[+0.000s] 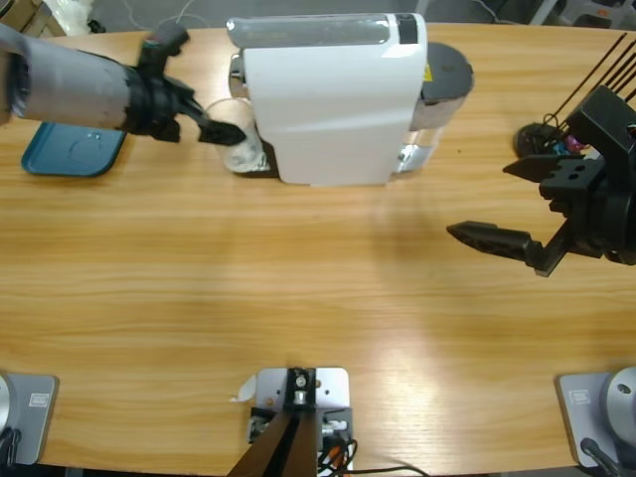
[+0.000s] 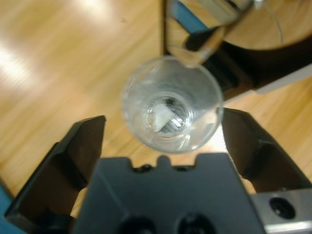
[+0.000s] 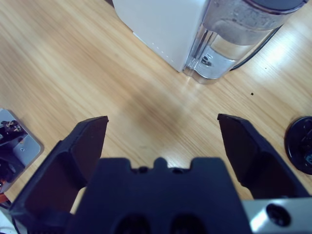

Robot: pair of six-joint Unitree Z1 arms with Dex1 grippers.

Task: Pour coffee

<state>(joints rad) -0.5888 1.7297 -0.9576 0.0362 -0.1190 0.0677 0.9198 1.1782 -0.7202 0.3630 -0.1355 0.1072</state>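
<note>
A clear glass tumbler [image 1: 241, 150] stands on the drip tray at the left side of the white coffee machine [image 1: 328, 99]. In the left wrist view the tumbler [image 2: 170, 105] sits under the machine's spout [image 2: 195, 54] and looks empty; no coffee shows. My left gripper [image 1: 227, 132] is open around the tumbler [image 2: 162, 118]; the right jaw is near its rim and the left jaw is apart from it. Over bare table at the right, my right gripper [image 1: 502, 204] is open and holds nothing [image 3: 163, 124].
A blue tray [image 1: 70, 151] lies at the far left under the left arm. The machine's clear water tank [image 3: 234, 34] is at its right end. A black round object [image 1: 542, 139] with cables sits at the far right.
</note>
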